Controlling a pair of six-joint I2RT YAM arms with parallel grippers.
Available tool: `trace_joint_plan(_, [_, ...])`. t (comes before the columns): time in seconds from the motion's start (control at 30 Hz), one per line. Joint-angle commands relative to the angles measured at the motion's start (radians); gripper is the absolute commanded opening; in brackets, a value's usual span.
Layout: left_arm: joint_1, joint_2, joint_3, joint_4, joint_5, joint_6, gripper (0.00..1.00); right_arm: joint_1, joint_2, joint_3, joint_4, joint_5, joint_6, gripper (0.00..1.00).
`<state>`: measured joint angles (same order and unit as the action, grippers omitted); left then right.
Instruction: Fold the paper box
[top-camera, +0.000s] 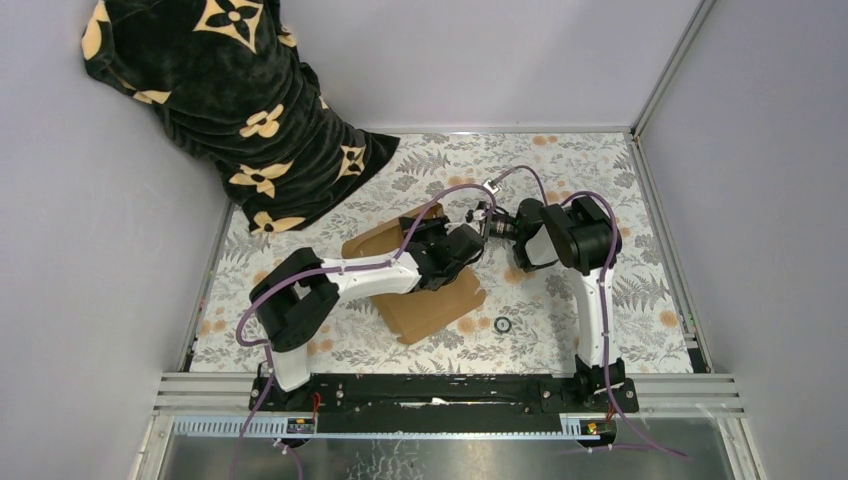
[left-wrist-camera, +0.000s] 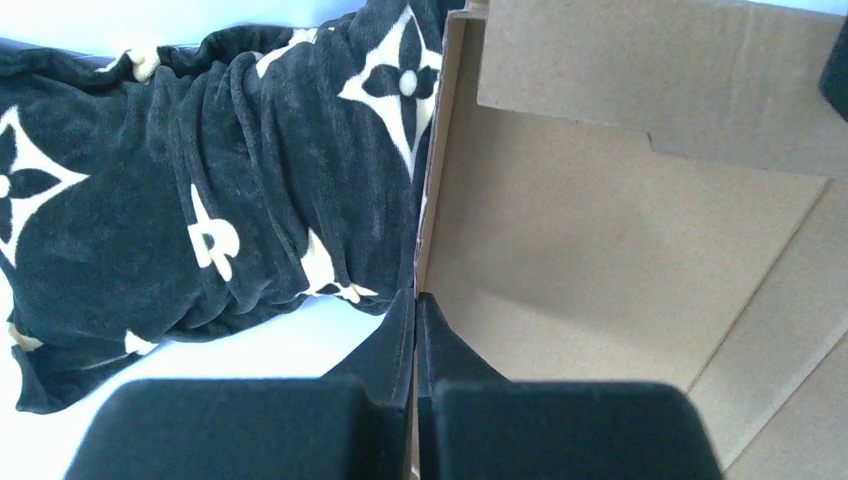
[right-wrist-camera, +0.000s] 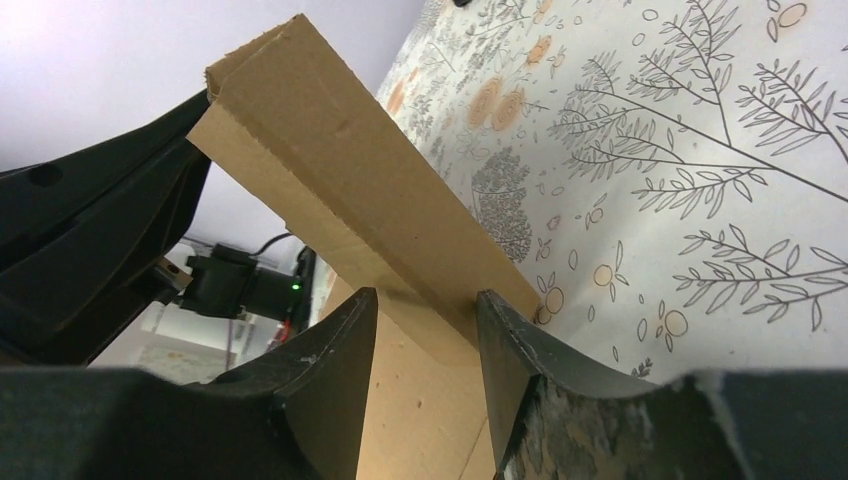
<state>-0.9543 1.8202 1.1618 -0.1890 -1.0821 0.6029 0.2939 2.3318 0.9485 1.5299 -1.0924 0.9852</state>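
The two arms are bolted at the near edge of the bench (top-camera: 600, 170), which is covered in a floral print. A small black ring (top-camera: 504, 324) lies on it between them, just beside the near right corner of the paper box (top-camera: 435, 305).

The box, brown corrugated cardboard, sits near the middle of the bench. Its base is flat and part of its sides are raised. The left arm (top-camera: 350, 275) reaches across it from the near left. The left tool (left-wrist-camera: 415, 300) has its fingers pressed together on the top edge of an upright side wall, which runs straight into the seam between them. A notched flap leans over the open inside just beyond.

The right arm (top-camera: 590, 300) bends in from the right. The right tool (right-wrist-camera: 428, 295) has its fingers partly apart, one on each side of a raised cardboard strip, but they do not yet clamp it.

A black plush blanket (top-camera: 250, 110) with cream flower marks is heaped in the far left corner against the wall.
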Motion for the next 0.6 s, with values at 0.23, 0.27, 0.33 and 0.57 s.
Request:
trace_joint_plan(0.23, [-0.058, -0.034, -0.068, 0.151, -0.079, 0.008, 0.00, 0.046, -0.183, -0.120, -0.121, 0.147, -0.313, 0.49])
trace_joint_plan(0.27, [-0.061, -0.035, -0.074, 0.151, -0.084, 0.003, 0.00, 0.047, -0.182, -0.127, -0.111, 0.160, -0.314, 0.49])
trace_joint_plan(0.33, [-0.070, -0.036, -0.086, 0.151, -0.094, -0.006, 0.00, 0.051, -0.181, -0.144, -0.087, 0.174, -0.312, 0.48])
trace_joint_plan(0.57, [-0.109, -0.036, -0.113, 0.151, -0.119, -0.029, 0.00, 0.063, -0.183, -0.221, -0.032, 0.250, -0.342, 0.49])
